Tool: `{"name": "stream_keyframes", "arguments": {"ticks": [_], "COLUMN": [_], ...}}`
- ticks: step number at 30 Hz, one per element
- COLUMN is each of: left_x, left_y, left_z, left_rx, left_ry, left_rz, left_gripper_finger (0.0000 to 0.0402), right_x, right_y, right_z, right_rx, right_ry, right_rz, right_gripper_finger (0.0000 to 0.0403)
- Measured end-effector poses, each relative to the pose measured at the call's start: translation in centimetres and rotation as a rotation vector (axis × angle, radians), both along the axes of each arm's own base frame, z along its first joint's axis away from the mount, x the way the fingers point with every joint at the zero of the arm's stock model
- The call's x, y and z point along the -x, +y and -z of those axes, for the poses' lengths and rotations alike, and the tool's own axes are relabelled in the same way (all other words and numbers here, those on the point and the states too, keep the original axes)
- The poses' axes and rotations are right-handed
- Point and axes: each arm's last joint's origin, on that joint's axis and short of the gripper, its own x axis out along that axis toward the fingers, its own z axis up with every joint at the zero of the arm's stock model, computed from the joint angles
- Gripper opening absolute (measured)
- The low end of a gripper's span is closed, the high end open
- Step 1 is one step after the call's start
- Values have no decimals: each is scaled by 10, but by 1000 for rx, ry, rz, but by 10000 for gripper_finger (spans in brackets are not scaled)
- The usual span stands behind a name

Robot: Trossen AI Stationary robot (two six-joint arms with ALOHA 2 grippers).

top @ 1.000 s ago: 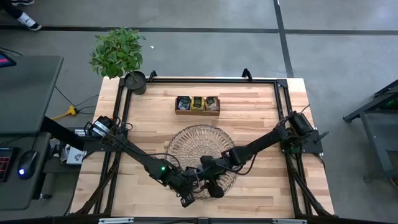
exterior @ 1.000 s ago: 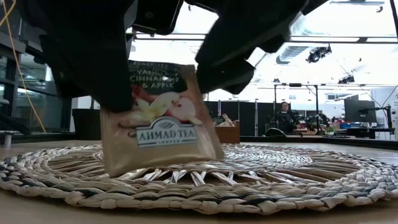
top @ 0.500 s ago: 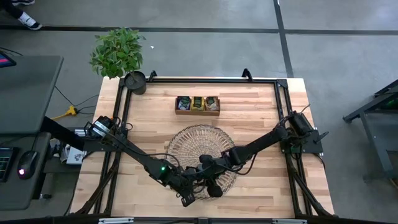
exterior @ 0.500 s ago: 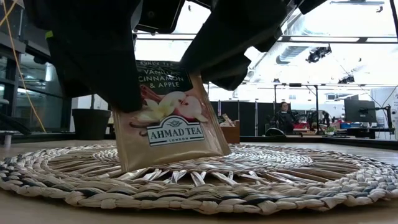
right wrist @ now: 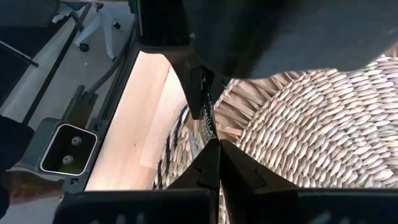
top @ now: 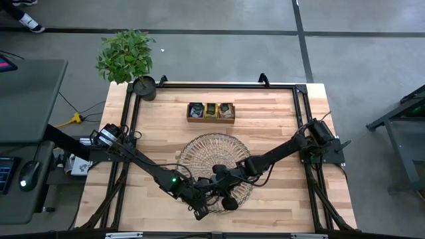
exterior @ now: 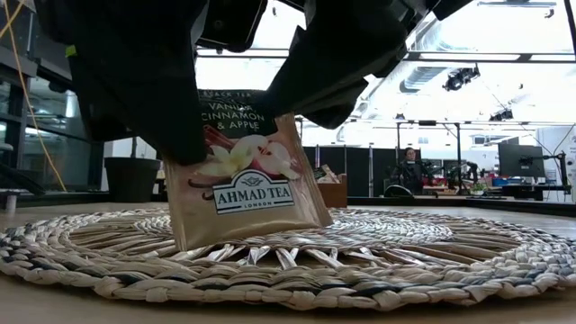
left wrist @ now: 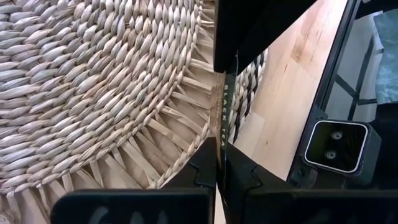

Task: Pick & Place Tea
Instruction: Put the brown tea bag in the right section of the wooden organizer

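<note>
Both arms meet over the round woven tray (top: 216,149), at its 6 o'clock edge in the high view.

L gripper (left wrist: 219,163): jaws clenched on a tea-bag sachet (exterior: 245,171), seen edge-on in the L wrist view, "BLACK TEA" legible on the thin edge. R gripper (right wrist: 214,158): fingers pressed tight together, pinching the same sachet's edge from the opposite side. So sachet gripped by both at once.

Sachet per low view: tan/gold wrapper w/ dark top band, label reads "Vanilla Cinnamon & Apple", "Ahmad Tea London". Held near upright, slightly tilted, lower edge at or just above the weave; contact w/ tray cannot be confirmed. L gripper covers its upper corner toward 10 o'clock, R gripper the corner toward 2 o'clock.

Tray sits on the wooden table (top: 279,119), approx centre, toward the near side. At 12 o'clock from the tray: small wooden box (top: 211,112), three compartments, each w/ sachets inside; colours dark and green/yellow, labels unreadable. Potted plant (top: 126,56) at the table's far-left corner, approx 10 o'clock from tray.

Low view background: a person (exterior: 413,168) seated well behind the table, among desks and monitors.
</note>
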Motion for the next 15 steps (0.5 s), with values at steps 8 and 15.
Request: {"name": "stream_keyframes", "arguments": {"ticks": [8, 15], "left_x": [10, 55], "left_y": [0, 13], "left_z": [-14, -18], "left_rx": [-95, -134], "left_ry": [-82, -216], "left_rz": [-105, -292], "left_gripper_finger": [29, 33], "right_x": [3, 7], "right_y": [-2, -1], "right_z": [3, 7], "right_rx": [29, 54], "right_ry": [45, 92], "right_rz": [12, 19], "right_gripper_finger": [1, 0]}}
